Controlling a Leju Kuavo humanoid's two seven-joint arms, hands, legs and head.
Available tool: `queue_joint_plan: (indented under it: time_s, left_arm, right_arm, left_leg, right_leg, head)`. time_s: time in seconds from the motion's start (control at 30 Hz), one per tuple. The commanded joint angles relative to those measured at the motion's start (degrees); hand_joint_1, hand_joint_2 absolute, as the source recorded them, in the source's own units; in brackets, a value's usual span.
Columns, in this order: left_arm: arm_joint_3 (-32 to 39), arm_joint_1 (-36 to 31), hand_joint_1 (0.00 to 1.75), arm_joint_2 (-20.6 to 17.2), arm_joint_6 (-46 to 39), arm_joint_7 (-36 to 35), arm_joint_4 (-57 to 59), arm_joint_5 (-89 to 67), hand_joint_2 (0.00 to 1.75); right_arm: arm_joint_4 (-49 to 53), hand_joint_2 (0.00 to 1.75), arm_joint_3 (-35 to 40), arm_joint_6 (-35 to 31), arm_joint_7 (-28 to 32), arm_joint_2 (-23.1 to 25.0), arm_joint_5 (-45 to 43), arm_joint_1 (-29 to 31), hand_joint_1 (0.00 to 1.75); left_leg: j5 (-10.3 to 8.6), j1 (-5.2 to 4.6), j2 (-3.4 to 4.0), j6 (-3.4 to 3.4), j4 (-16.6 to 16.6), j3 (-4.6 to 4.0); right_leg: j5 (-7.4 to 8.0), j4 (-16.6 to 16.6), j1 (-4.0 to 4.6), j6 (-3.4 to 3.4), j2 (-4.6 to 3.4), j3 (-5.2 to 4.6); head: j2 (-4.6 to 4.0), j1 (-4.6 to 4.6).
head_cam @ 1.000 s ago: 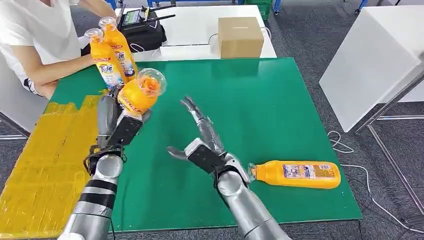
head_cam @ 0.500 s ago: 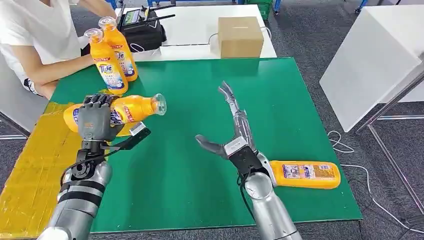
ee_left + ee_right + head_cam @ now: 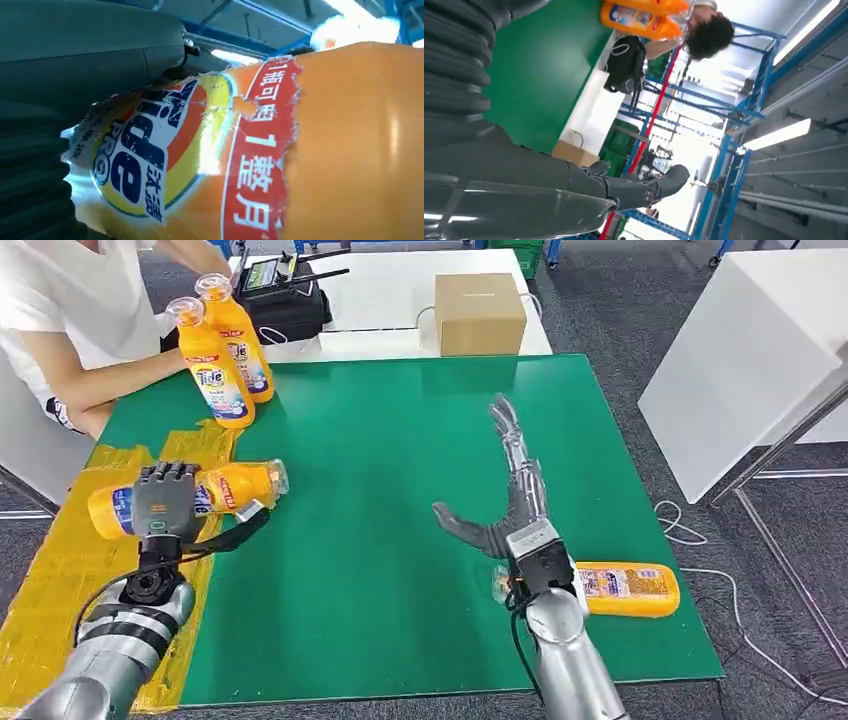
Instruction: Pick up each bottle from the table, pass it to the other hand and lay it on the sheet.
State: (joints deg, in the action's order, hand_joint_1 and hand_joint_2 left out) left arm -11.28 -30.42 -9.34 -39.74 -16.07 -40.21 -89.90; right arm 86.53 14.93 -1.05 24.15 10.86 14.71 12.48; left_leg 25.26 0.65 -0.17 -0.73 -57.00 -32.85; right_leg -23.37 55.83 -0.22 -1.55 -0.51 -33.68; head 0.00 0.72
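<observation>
On the green table, my left hand grips an orange bottle lying sideways above the yellow sheet; my right hand (fingers spread, holding nothing) hovers near another bottle.

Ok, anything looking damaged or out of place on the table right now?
The orange Tide detergent bottle in the left hand has a torn, peeling label. Another orange bottle lies on its side on the green mat, behind the open right hand.

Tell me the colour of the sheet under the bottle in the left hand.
Yellow. The sheet shows best in the head view, beside the green mat.
</observation>
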Motion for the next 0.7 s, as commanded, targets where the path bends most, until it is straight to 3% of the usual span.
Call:
queue_joint_plan:
  time_s: [0.03, 0.27, 0.33, 0.37, 0.4, 0.5, 0.7]
  left_arm:
    - [-6.2, -6.5, 1.75, -5.0, 0.7, -3.1, 16.5, -0.1, 1.75]
    - [-2.5, -6.1, 1.75, -6.0, 2.6, -4.6, 20.8, -0.1, 1.75]
    - [0.6, -5.4, 1.75, -5.2, 1.1, -2.1, 21.3, 0.1, 1.75]
    - [1.5, -5.1, 0.17, -4.8, 0.4, -1.1, 21.2, -0.1, 1.75]
    - [2.3, -4.8, 0.00, -4.2, -0.2, -0.5, 21.1, -0.1, 1.75]
    - [4.4, -4.0, 0.00, -2.6, -0.3, 1.4, 20.2, 0.2, 1.75]
    - [13.3, -1.9, 0.00, 1.0, -0.3, 12.4, 16.2, 4.8, 1.75]
  right_arm:
    - [-0.7, 1.75, -1.6, -0.1, 0.3, -2.1, -0.2, 0.7, 0.00]
    - [-2.6, 1.75, -1.2, -0.1, 0.7, -1.8, -0.3, 1.4, 0.00]
    - [-3.4, 1.75, -1.1, -0.1, 0.8, -1.8, -0.3, 1.6, 0.00]
    - [-3.6, 1.75, -1.0, -0.2, 0.9, -1.8, -0.4, 1.6, 0.00]
    - [-3.7, 1.75, -1.1, -0.2, 1.0, -1.9, -0.4, 1.5, 0.00]
    - [-4.4, 1.75, -1.0, -0.2, 1.1, -1.8, -0.4, 1.6, 0.00]
    - [-4.9, 1.75, -1.1, -0.3, 1.1, -1.7, -0.4, 1.4, 0.00]
  left_leg:
    - [0.12, 0.05, 0.05, -0.01, 0.0, 0.27]
    - [0.07, 0.02, 0.07, 0.00, 0.0, 0.17]
    - [0.04, 0.02, 0.03, 0.00, 0.0, 0.11]
    - [0.09, 0.02, 0.05, 0.00, 0.0, 0.24]
    - [0.05, 0.01, 0.02, 0.00, 0.0, 0.17]
    - [0.07, 0.02, -0.02, -0.01, 0.1, 0.24]
    - [0.04, -0.02, -0.10, -0.03, 0.1, 0.20]
  right_leg:
    - [-0.08, 0.0, 0.06, 0.01, 0.00, 0.29]
    - [-0.04, -0.1, 0.03, 0.01, -0.05, 0.19]
    - [-0.03, 0.0, 0.03, 0.01, -0.02, 0.14]
    - [-0.07, -0.1, 0.04, 0.01, -0.02, 0.27]
    - [-0.04, -0.1, 0.02, 0.01, 0.01, 0.21]
    - [-0.05, -0.1, 0.03, 0.01, 0.05, 0.31]
    - [-0.06, -0.1, -0.01, -0.02, 0.12, 0.29]
  head:
    - [0.00, 0.00]
    - [0.00, 0.00]
    - [0.00, 0.00]
    - [0.00, 0.00]
    - [0.00, 0.00]
    - [0.00, 0.00]
    - [0.00, 0.00]
